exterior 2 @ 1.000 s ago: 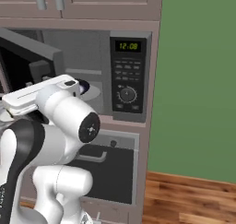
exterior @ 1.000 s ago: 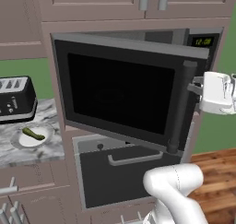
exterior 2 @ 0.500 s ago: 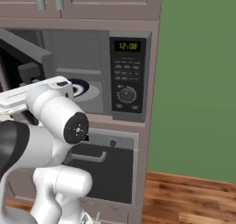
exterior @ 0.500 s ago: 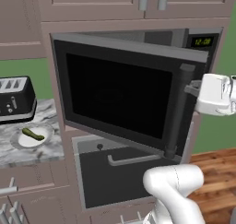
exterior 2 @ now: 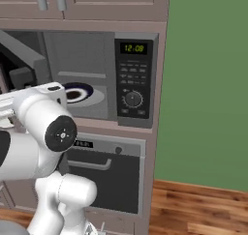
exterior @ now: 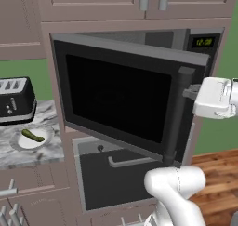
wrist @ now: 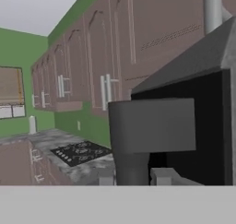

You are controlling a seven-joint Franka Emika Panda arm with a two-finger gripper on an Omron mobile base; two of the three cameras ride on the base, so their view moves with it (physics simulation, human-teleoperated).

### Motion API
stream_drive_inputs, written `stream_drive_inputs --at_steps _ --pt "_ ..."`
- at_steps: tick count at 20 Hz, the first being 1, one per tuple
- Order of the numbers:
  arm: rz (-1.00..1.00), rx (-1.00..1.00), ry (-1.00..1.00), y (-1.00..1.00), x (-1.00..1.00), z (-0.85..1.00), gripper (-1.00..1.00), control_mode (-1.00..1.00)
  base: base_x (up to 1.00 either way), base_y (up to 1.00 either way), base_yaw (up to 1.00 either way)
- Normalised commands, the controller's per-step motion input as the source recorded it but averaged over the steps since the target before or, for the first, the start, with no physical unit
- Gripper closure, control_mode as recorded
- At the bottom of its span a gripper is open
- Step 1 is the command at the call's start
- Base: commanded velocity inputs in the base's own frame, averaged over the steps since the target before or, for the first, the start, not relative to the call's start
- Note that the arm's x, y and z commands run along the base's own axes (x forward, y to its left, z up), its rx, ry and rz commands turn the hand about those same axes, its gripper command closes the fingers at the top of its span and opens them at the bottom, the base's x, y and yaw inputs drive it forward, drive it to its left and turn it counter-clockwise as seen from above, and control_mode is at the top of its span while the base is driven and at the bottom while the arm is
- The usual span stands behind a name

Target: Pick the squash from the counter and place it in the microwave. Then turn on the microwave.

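Right now my claw [exterior: 189, 93] is clamped on the handle [exterior: 175, 113] of the microwave [exterior: 135, 99], whose door stands swung open. I see the squash [exterior: 33, 135] on a plate [exterior: 21, 142] near the counter's [exterior: 32, 156] front edge, beside the toaster [exterior: 15, 99].

Squash [exterior: 33, 136] on counter [exterior: 28, 154], left of microwave [exterior: 135, 99].
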Motion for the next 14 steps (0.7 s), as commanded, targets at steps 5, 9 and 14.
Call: stream_drive_inputs --at_steps 5,9,14 --pt "0.0 -0.02 0.0 0.51 -0.3 -0.04 1.0 -1.0 0.0 0.0 0.0" --pt "0.0 0.0 0.0 0.06 -0.03 0.0 1.0 -1.0 0.0 0.0 0.0" --pt "0.0 0.0 0.0 0.0 0.0 0.0 -1.0 -1.0 0.0 0.0 0.0"
